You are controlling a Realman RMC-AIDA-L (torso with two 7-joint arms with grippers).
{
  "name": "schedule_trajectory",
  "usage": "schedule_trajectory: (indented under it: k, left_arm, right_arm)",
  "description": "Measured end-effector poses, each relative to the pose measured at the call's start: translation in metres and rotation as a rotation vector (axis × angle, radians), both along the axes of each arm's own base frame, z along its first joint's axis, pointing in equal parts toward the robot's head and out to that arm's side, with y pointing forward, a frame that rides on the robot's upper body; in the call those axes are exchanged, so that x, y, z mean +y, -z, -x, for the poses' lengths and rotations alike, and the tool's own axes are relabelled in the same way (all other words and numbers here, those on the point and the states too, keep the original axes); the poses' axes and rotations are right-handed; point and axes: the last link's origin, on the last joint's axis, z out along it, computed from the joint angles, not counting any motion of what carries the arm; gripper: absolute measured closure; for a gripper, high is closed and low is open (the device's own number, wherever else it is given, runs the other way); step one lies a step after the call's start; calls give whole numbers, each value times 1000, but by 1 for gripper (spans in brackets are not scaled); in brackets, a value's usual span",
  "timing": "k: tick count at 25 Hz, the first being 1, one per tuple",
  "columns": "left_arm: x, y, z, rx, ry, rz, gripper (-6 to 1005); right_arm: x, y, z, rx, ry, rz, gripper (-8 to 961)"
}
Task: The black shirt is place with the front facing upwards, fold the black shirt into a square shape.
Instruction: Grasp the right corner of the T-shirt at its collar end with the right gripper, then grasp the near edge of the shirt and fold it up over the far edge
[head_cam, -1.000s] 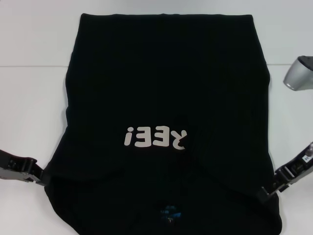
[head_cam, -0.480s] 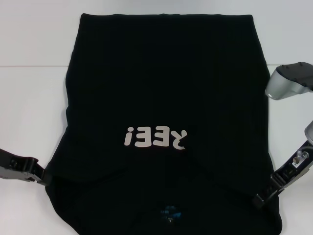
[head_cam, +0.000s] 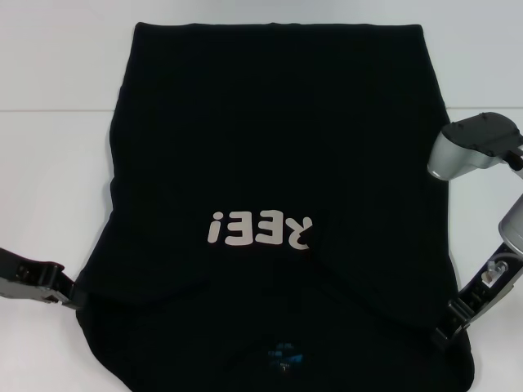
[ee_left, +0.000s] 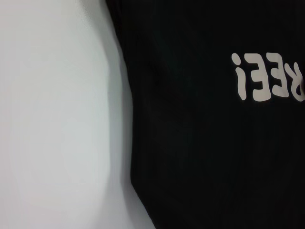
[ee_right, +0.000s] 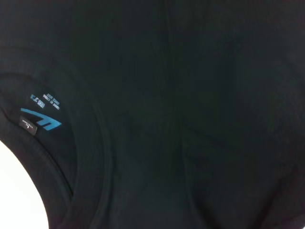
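Black cloth fills most of the head view: the black shirt (head_cam: 278,163) lies flat on the white table (head_cam: 49,180), collar toward the bottom of the frame, its sleeves already turned inward in diagonal flaps below the white letters (head_cam: 261,229). My left gripper (head_cam: 72,292) sits at the lower left, touching the shirt's side edge; my right gripper (head_cam: 445,335) sits at the lower right against the opposite edge. I cannot tell whether either one is pinching the cloth. I judge I am at the lengthwise fold: next, both corners near the collar need a firm hold, then an even carry toward the far hem. The small blue label (ee_right: 40,121) marks the neck.
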Motion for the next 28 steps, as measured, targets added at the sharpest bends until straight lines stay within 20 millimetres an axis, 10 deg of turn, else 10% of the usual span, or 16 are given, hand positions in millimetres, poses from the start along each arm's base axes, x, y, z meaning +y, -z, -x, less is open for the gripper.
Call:
schedule_trajectory:
  k: [17,28]
  left_arm:
    - [-2,1,-5,-21,14,33,991]
    - [-21,-1,-9,-81,70,182,990]
  right_arm:
    - [2,-12,-6,-7,3,-15,863]
    - [-21,-64,-40,169,68,-2,883]
